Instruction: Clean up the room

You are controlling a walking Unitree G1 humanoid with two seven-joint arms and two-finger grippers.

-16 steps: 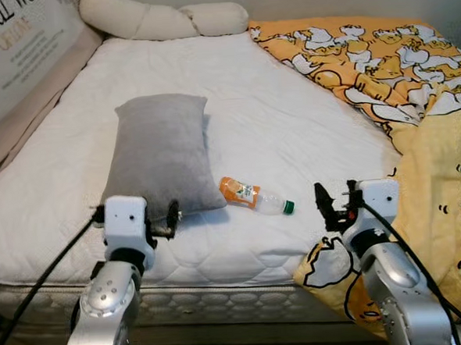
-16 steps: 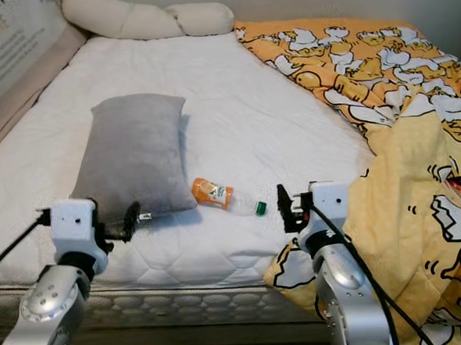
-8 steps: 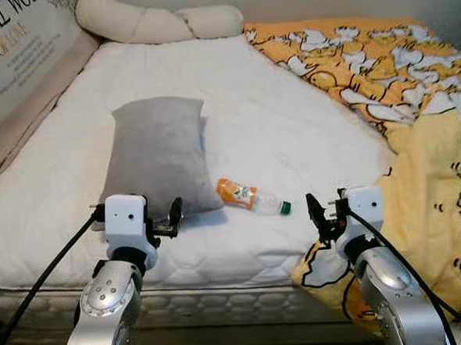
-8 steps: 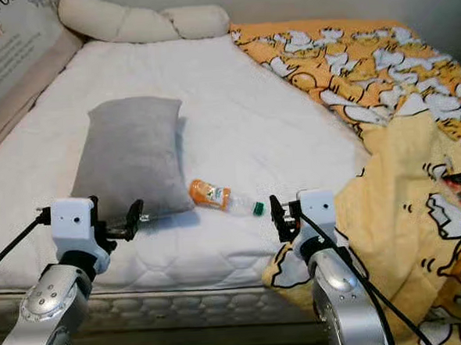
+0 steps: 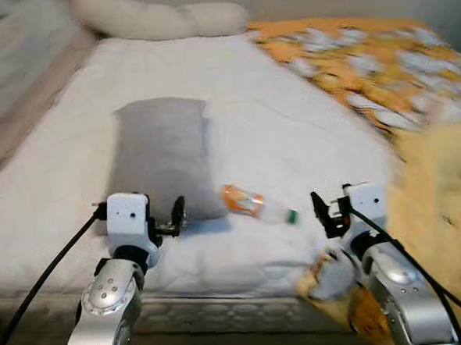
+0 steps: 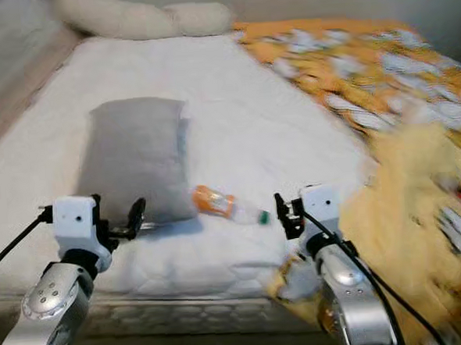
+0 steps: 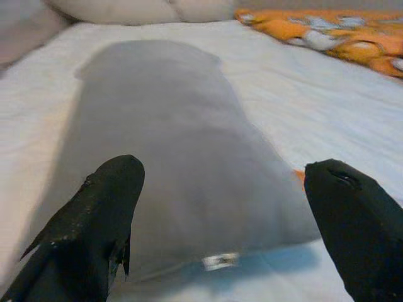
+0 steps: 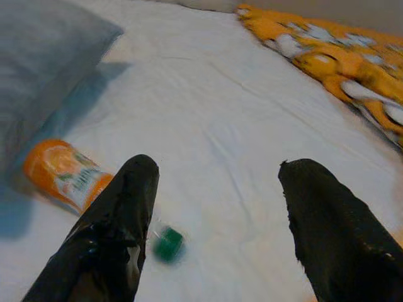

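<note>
White quilted mattress fills most of the head views, with a cream bolster at its far end and an orange cartoon-print blanket heaped along its right side and spilling over the near right corner. Compared with half a second ago the whole picture has gone soft and streaky, most strongly over the blanket, while the things on the mattress hold nearly the same places. That reads as the head or body moving, not the objects; the robot seems to be settling its stance at the bed edge.

Taking the grey pillow as the landmark: it lies lengthwise on the mattress's left half. Just beside its near right corner lies the plastic bottle, on its side, orange label toward the pillow and green cap pointing away, apparently not touching it.

Each arm is raised at the near edge. The left gripper sits just short of the pillow's near end, its fingers spread wide and holding nothing. The right gripper hovers beyond the bottle's cap end, further from the pillow, fingers likewise wide apart and empty.

Nothing is picked up yet. The bottle looks the likeliest piece of clutter to clear first, and the right gripper is nearest to it.
</note>
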